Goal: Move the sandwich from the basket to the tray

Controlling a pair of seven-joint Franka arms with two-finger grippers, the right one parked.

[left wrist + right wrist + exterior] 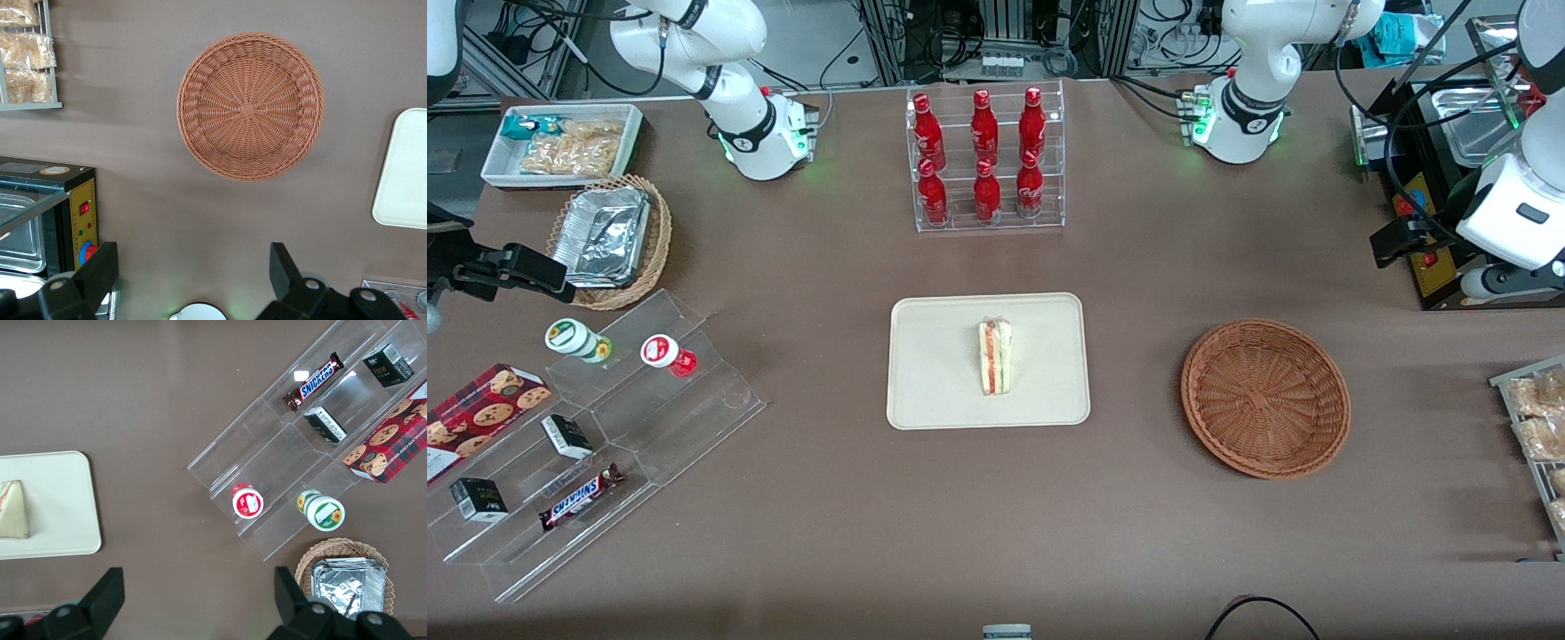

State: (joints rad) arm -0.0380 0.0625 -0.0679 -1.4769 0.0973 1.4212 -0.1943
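The sandwich (pixel 996 357), a white wedge with red and green layers, lies in the middle of the cream tray (pixel 934 373) at the table's centre. Beside the tray, toward the working arm's end, sits the reddish-brown wicker basket (pixel 1264 397) with nothing in it. My left gripper (pixel 1394 242) hangs open and holds nothing. It is raised above the table, farther from the front camera than the basket and next to a black appliance. The left wrist view shows the bare basket (pixel 250 107), an edge of the tray (pixel 403 173) and the spread gripper (pixel 193 273). In the right wrist view the sandwich (pixel 13 510) rests on the tray (pixel 60 513).
A clear rack of red bottles (pixel 985 156) stands farther from the front camera than the tray. The black appliance (pixel 1432 222) and a rack of snack bags (pixel 1538 427) are at the working arm's end. An acrylic stand (pixel 596 444), a tan basket (pixel 609 240) and a white bin (pixel 560 142) are at the parked arm's end.
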